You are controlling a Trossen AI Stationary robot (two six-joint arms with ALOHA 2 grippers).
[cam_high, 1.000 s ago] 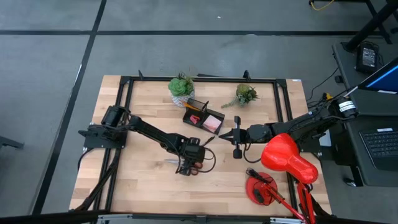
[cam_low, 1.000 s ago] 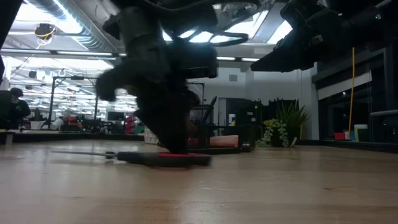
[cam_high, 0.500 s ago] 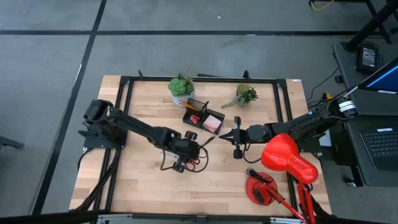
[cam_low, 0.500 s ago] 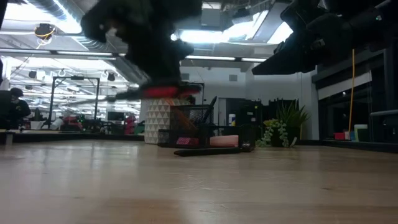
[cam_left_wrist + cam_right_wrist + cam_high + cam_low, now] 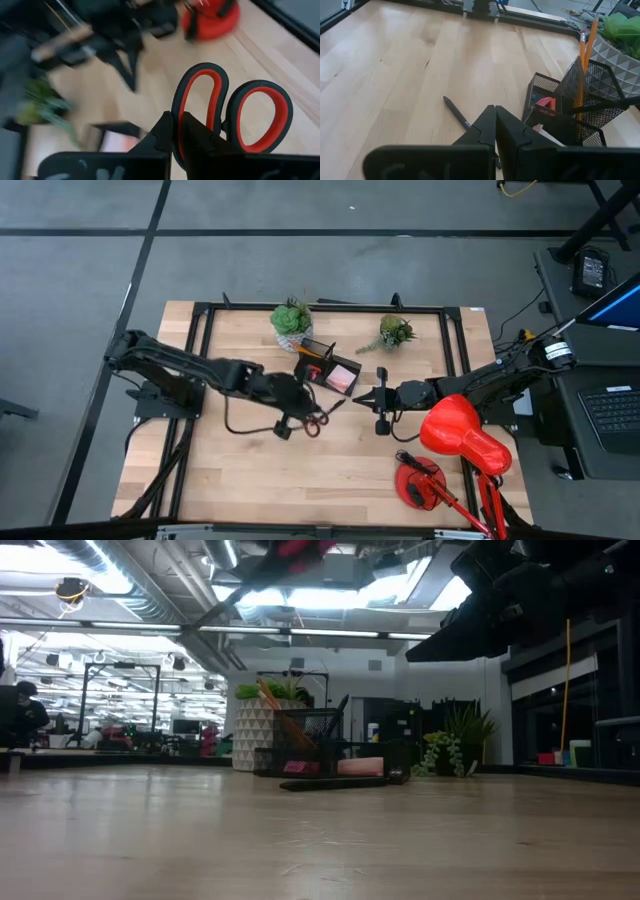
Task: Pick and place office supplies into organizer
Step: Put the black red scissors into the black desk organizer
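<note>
scissors [image 5: 231, 117] read as a stiff, fairly light tool: hard red-lined handle loops on thin metal blades, smooth enough to slip or swivel in a narrow pinch; a hold close to the pivot, where the loops meet the blades, looks steadier than one out on a loop, and the blades should probably go down first into the tall compartment; the left hand [image 5: 291, 418] pinches them now, its dark fingers pressed together on the rim of the left loop in the left wrist view; in the high view the pair hangs off that hand above the surface [image 5: 230, 470], near the front of the organizer [image 5: 327, 368] but not over it; two oval loops, black outside and red inside, sit side by side, and the blades are hidden behind the fingers.

organizer is a black wire-mesh box with a tall back compartment and a low front tray; two orange pencils [image 5: 586, 47] stand tilted in the tall part, and a pink pad [image 5: 342, 378] lies in the tray; a black pen [image 5: 458, 114] lies flat on the wood just in front of it, thin and likely to roll, best taken near its middle; the right hand [image 5: 367, 398] hangs near it, fingers pressed together on nothing.
</note>
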